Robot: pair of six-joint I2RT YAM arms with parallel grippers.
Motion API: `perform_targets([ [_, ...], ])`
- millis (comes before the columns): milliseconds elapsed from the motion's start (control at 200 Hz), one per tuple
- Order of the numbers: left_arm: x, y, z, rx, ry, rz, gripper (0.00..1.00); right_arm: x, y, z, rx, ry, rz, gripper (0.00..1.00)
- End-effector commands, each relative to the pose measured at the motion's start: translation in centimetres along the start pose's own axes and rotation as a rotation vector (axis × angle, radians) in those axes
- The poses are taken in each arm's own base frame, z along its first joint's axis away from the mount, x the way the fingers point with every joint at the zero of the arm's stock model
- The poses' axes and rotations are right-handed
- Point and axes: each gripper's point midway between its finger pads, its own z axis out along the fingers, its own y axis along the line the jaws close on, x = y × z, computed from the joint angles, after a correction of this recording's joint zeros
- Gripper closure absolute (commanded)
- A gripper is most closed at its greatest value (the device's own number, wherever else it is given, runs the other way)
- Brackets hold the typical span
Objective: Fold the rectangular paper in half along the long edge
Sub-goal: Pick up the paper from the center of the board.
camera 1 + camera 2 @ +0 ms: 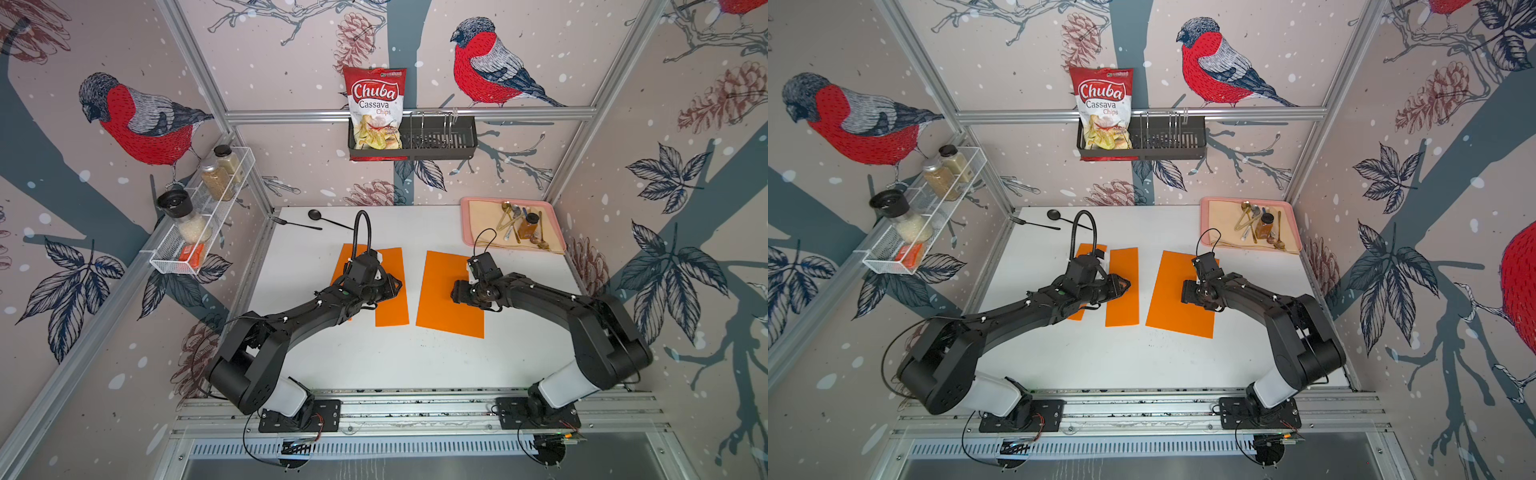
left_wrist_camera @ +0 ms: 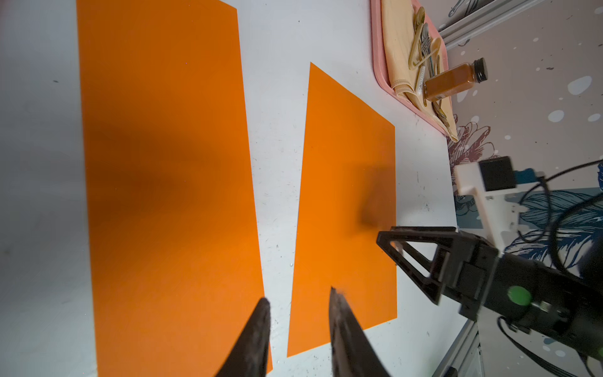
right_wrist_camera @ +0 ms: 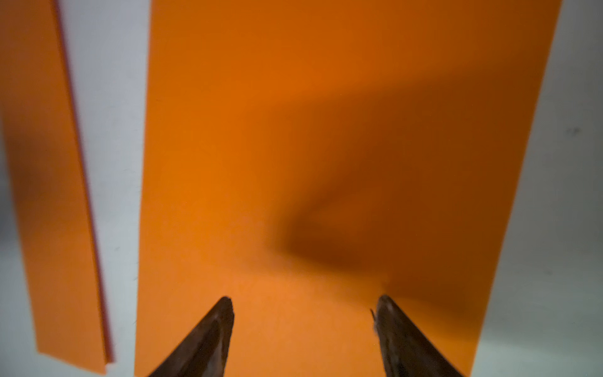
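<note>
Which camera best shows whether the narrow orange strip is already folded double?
The right wrist view: the strip shows two stacked layers along its long edge. Both top views show it lying flat, partly hidden by the left arm, with the layers indistinguishable. The left wrist view shows only its broad face.

black arms (image 1: 299, 320), white base links (image 1: 286, 395), thin cables (image 1: 248, 442), dark pointed right gripper (image 3: 306, 302)
</note>
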Motion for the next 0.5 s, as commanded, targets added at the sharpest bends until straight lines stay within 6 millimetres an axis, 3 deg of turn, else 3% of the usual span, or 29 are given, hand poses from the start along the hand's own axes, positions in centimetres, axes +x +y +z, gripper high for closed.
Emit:
perform_targets([
  [0, -0.3, -1.7, 1.4, 0.069, 0.025, 0.037, 0.70, -2.4, 1.3, -2.4, -0.122, -0.095, -0.020, 0.28],
  [130, 0.9, -2.1, 5.1, 0.025, 0.133, 0.107, 0.79, -5.0, -2.8, -4.6, -0.037, -0.186, 0.093, 0.27],
  [155, 1.7, -1.4, 5.7, -0.002, 0.159, 0.113, 0.81, -5.2, -3.5, -4.9, -0.014, -0.192, 0.105, 0.27],
  [185, 1.2, -2.0, 6.3, -0.009, 0.155, 0.131, 0.83, -5.3, -4.2, -5.0, 0.016, -0.194, 0.116, 0.27],
  [335, 1.6, -0.3, 8.4, -0.098, 0.202, 0.154, 0.88, -3.5, -5.9, -3.7, 0.093, -0.114, 0.144, 0.27],
  [495, 1.4, 1.3, 8.3, -0.194, 0.203, 0.181, 0.87, -1.6, -6.1, -2.5, 0.067, -0.074, 0.165, 0.26],
])
